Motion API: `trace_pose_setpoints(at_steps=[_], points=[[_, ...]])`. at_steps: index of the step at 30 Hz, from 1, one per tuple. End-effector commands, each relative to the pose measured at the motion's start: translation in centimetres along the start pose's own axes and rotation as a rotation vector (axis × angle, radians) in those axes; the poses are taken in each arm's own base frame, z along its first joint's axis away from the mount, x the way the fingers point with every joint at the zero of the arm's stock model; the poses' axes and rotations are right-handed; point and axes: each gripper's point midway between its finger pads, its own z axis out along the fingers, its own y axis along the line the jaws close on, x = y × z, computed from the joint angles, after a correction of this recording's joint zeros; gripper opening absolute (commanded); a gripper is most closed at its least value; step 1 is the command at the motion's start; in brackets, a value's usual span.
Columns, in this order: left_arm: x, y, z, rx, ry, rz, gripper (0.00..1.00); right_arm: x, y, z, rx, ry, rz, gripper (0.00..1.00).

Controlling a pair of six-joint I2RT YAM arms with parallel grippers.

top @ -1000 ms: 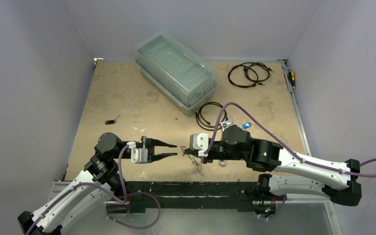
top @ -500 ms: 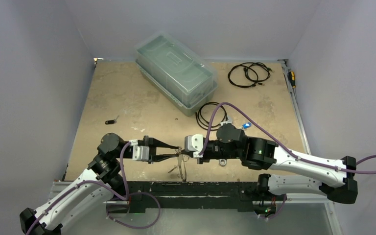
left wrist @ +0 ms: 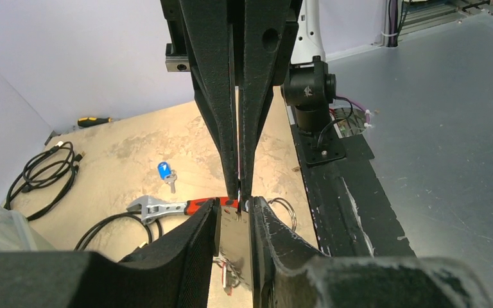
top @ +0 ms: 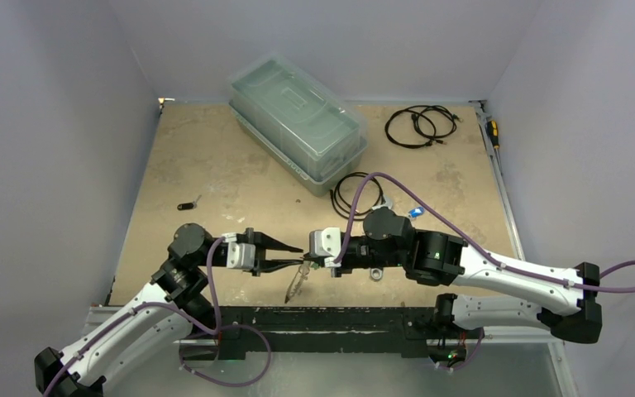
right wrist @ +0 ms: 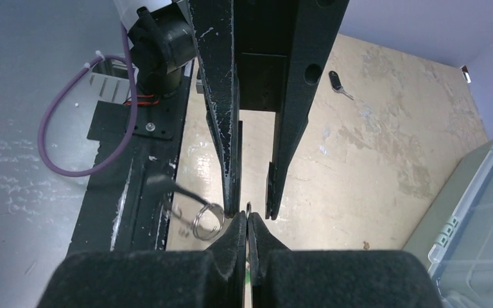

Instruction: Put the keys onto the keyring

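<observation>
From above, the place where the two end effectors meet is small and dark, so I cannot read the grip there; the wrist cameras help more. The lower end of the keyring is also hard to follow, and I cannot tell if it touches the counter.

Both arms reach well above the near part of the counter, with the forearms almost level, and they point at each other tip to tip. The left end effector has its fingers apart, one on each side of the tips of the right one. I see nothing pressed between them. The right end effector is closed tight. A thin wire comes out between its pads, and I believe it is the wire of the keyring.

The keyring hangs from this meeting point as a narrow bundle. Its long axis runs toward the near edge and slightly to the left. One key with a blue tag lies near the head of the wrench. One key with a black tag lies well apart, on the left side of the counter.
</observation>
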Motion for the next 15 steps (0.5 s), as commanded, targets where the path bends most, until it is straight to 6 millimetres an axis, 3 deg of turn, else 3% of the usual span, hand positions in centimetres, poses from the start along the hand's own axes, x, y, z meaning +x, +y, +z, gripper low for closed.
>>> trace_pose_setpoints(at_steps=[1,5,12,15], points=[[-0.17,-0.17,0.18,0.008,-0.016,-0.005,0.23,-4.64,-1.23,-0.76,0.027,-0.132,-0.051,0.0],[-0.25,-0.2,0.18,0.008,-0.019,-0.002,0.15,-4.64,-1.18,-0.6,0.024,-0.135,-0.052,0.0],[-0.24,-0.31,0.15,0.012,-0.021,0.001,0.12,-5.1,-1.08,-0.42,0.013,-0.156,-0.061,0.0],[-0.33,-0.38,0.14,0.015,-0.023,0.005,0.05,-5.39,-1.06,-0.38,0.01,-0.167,-0.065,0.0]])
